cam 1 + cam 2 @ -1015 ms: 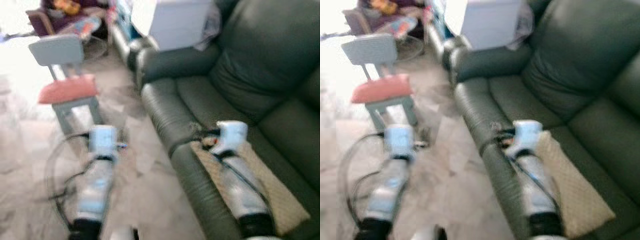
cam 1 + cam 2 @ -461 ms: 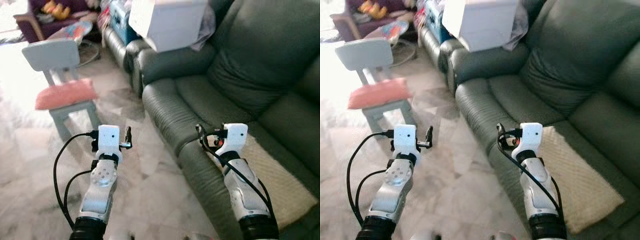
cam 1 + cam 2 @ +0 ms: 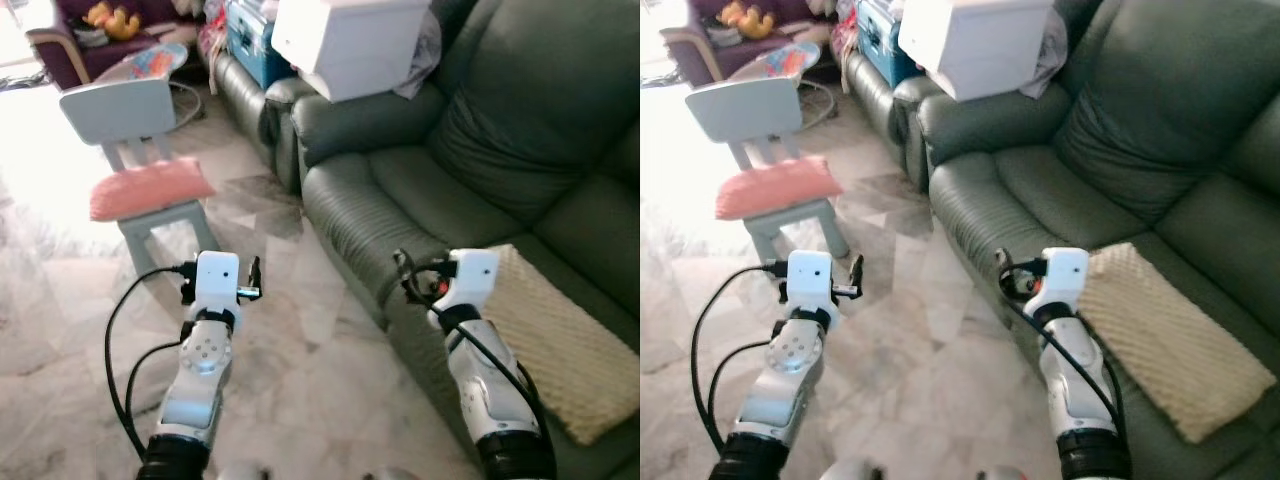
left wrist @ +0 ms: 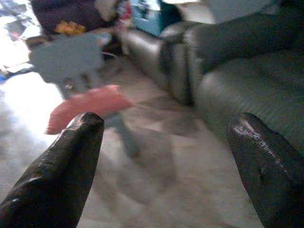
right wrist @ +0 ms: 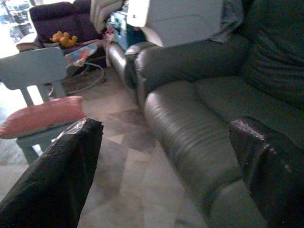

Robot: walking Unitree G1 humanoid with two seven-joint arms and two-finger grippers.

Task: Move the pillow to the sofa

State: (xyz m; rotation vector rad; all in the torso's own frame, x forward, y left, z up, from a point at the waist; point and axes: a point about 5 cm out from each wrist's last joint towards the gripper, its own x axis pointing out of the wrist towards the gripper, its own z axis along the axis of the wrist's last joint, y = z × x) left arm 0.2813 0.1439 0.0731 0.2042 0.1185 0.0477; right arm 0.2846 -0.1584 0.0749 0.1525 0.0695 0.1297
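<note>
A pink pillow (image 3: 150,188) lies on the seat of a small grey-blue chair (image 3: 118,108) on the marble floor, ahead and to my left. The dark green sofa (image 3: 440,190) runs along the right. My left gripper (image 3: 254,276) is held out over the floor, short of the chair, open and holding nothing. In the left wrist view the pillow (image 4: 88,105) lies beyond the spread fingers (image 4: 57,175). My right gripper (image 3: 404,276) is open and hovers at the sofa's front edge; in the right wrist view the pillow (image 5: 40,116) is far off.
A beige textured cushion (image 3: 560,340) lies on the near sofa seat. A white box (image 3: 350,40) rests on the sofa arm, with a blue crate (image 3: 250,25) behind it. A purple armchair (image 3: 70,40) with a yellow toy stands far back left.
The whole picture has sharpened and shifted a little to the right, so the camera moved. Both arms keep the same outstretched pose and both grippers stay open.
</note>
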